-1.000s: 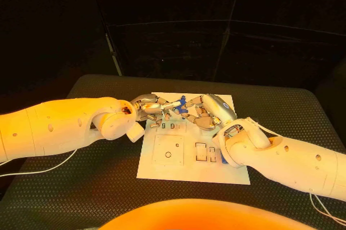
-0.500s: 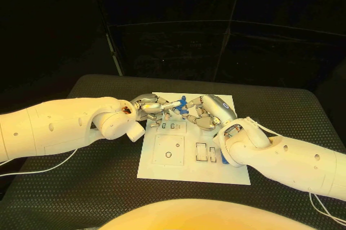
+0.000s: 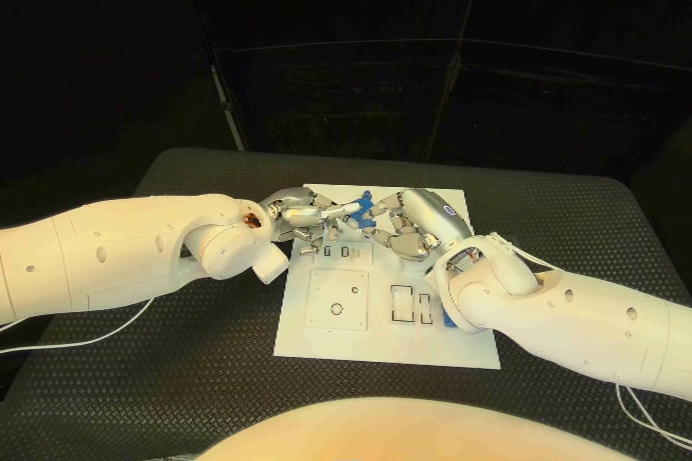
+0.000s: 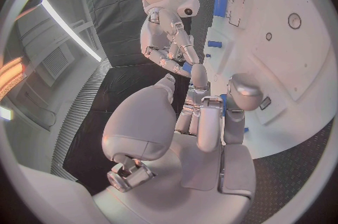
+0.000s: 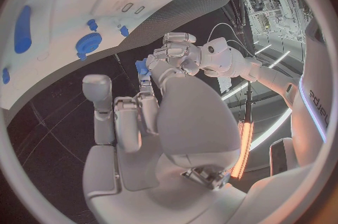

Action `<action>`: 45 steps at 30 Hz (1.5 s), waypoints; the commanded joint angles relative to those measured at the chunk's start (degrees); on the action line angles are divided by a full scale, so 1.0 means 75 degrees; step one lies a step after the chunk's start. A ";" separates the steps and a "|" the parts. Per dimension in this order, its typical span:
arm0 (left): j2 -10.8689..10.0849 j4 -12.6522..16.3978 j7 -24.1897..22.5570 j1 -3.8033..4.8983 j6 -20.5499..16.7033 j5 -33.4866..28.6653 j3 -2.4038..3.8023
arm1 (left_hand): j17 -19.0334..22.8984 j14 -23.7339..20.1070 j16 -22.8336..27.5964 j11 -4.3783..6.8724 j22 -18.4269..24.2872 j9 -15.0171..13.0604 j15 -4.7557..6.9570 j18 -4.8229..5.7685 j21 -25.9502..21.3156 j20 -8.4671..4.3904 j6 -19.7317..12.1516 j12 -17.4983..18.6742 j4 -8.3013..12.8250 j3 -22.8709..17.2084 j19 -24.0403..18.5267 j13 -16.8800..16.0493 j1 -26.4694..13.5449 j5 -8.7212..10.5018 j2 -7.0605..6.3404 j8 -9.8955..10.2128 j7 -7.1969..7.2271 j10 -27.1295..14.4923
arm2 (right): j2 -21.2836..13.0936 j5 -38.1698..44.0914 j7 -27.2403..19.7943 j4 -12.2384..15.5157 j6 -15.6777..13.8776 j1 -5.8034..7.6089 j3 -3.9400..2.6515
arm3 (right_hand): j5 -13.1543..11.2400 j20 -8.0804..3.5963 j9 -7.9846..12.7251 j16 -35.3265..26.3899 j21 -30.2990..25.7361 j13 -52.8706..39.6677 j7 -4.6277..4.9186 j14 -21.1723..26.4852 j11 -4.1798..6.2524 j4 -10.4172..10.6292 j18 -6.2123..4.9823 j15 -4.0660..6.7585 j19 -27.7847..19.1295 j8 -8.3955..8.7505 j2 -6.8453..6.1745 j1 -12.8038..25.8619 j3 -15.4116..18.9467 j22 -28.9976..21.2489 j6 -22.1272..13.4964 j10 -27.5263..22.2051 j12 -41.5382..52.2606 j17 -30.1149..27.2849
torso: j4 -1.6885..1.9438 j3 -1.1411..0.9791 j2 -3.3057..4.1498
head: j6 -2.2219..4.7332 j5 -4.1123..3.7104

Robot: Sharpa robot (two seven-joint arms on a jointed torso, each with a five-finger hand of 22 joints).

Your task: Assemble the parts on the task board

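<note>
A: Where are the hands?

B: Both are over the far end of the board (image 3: 387, 333), close together. The left hand (image 3: 296, 215) reaches in from one side, the right hand (image 3: 418, 224) from the other, and their fingers nearly meet above the white plate.

A: Is anything held?

B: A small blue part (image 3: 366, 203) sits right between the two sets of fingertips. From the right wrist, the left hand shows a blue piece (image 5: 141, 67) pinched at its fingertips. From the left wrist, the right hand (image 4: 171, 44) has blue at its fingertips too. Whether the right hand truly grips it or only touches it, I cannot tell.

A: So the left fingers are closed on it?

B: Yes, curled in around the part. The right fingers are bent toward the same spot, but the grip itself is hidden.

A: What else is on the board?

B: The right wrist view shows a blue gear (image 5: 89, 43), a long blue piece (image 5: 22, 28) near the board's edge, and a couple of small blue pegs (image 5: 92, 24) close to the gear. From the head, another blue piece (image 3: 449, 321) peeks out at the board's edge beside the right forearm. There are also rectangular slots (image 3: 404, 304) and a raised square plate with a round hole (image 3: 336, 299).

A: And under the board?

B: The black textured bench (image 3: 173, 381).
</note>
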State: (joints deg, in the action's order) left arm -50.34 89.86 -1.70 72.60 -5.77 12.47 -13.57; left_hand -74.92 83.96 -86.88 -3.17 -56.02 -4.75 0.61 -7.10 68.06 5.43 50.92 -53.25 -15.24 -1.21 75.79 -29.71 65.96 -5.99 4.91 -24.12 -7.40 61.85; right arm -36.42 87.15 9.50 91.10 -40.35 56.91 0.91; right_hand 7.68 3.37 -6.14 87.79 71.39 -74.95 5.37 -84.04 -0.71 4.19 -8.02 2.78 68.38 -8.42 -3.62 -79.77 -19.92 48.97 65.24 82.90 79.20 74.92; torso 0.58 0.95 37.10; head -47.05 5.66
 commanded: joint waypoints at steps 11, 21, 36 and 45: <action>0.0004 0.0013 -0.0195 0.0013 0.0112 -0.0075 0.0013 | -0.1397 0.0617 -0.0039 0.0030 -0.0009 0.0046 0.0071 0.0051 0.0032 -0.0059 0.0004 0.0005 0.0006 0.0106 0.0009 0.0029 0.0112 0.0012 0.0015 0.0088 -0.0027 -0.0003 | 0.0017 0.0056 0.0047 0.0013 0.0215 0.0008 -0.0001 | 0.0017 0.0000 -0.0071 0.0020 0.0032 -0.0444 -0.0021 -0.0678 0.0005 -0.0023 0.0075 0.0035 0.0032 -0.0057 0.0092 0.0023 0.0038 -0.0009 0.0066 0.0024 0.0011 0.1472 | 0.0004 0.0000 -0.0003 | -0.0010 0.0001; 0.0015 0.0020 -0.0281 0.0013 0.0135 -0.0238 0.0014 | -0.1445 0.0632 -0.0070 0.0033 -0.0063 0.0066 0.0071 0.0062 0.0068 -0.0058 0.0037 0.0012 0.0027 0.0141 0.0029 0.0042 0.0150 0.0009 0.0031 0.0119 -0.0023 0.0019 | 0.0058 0.0112 0.0183 -0.0053 0.0377 0.0008 -0.0001 | -0.0019 0.0001 -0.0078 0.0014 0.0022 -0.0445 -0.0023 -0.0674 0.0006 -0.0020 0.0072 0.0035 0.0021 -0.0061 0.0077 0.0045 0.0060 -0.0028 0.0069 0.0024 0.0009 0.1459 | 0.0003 0.0005 -0.0003 | 0.0001 0.0000; 0.0011 0.0060 -0.0318 0.0014 0.0160 -0.0349 0.0014 | -0.1481 0.0645 -0.0094 0.0038 -0.0092 0.0091 0.0075 0.0066 0.0090 -0.0060 0.0085 0.0021 0.0054 0.0190 0.0040 0.0060 0.0195 0.0007 0.0056 0.0166 -0.0020 0.0057 | 0.0138 0.0155 0.0230 -0.0122 0.0426 0.0008 -0.0001 | -0.0019 0.0001 -0.0078 0.0014 0.0022 -0.0445 -0.0023 -0.0674 0.0006 -0.0020 0.0072 0.0035 0.0021 -0.0061 0.0077 0.0045 0.0060 -0.0028 0.0069 0.0024 0.0009 0.1459 | 0.0000 0.0002 -0.0001 | -0.0002 0.0024; 0.0046 0.0074 -0.0244 0.0014 0.0289 -0.0373 0.0014 | -0.1481 0.0646 -0.0094 0.0037 -0.0094 0.0102 0.0075 0.0066 0.0092 -0.0060 0.0085 0.0027 0.0059 0.0209 0.0040 0.0067 0.0205 0.0008 0.0064 0.0192 -0.0023 0.0067 | 0.0176 0.0157 0.0187 -0.0141 0.0365 0.0008 -0.0001 | -0.0037 0.0002 -0.0083 0.0013 0.0024 -0.0450 -0.0026 -0.0674 0.0007 -0.0017 0.0073 0.0035 0.0023 -0.0064 0.0076 0.0056 0.0068 -0.0021 0.0071 0.0027 0.0013 0.1458 | -0.0003 0.0001 0.0002 | -0.0003 0.0021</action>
State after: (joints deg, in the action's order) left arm -50.32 89.95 -1.93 72.59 -5.51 10.49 -13.58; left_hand -74.91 84.17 -87.38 -3.06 -56.68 -4.05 0.82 -7.10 68.42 5.24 51.11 -53.25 -14.77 -0.09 75.97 -29.26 66.93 -5.99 5.44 -22.87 -7.60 62.15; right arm -35.38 87.84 11.44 89.76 -38.08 56.92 0.91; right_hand 7.31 3.37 -6.24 87.75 71.39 -74.95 5.38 -84.04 -0.71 4.11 -8.01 2.78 68.38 -8.70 -3.37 -79.54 -19.67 48.81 65.29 82.90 79.20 74.91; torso 0.61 0.97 37.08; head -47.05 5.83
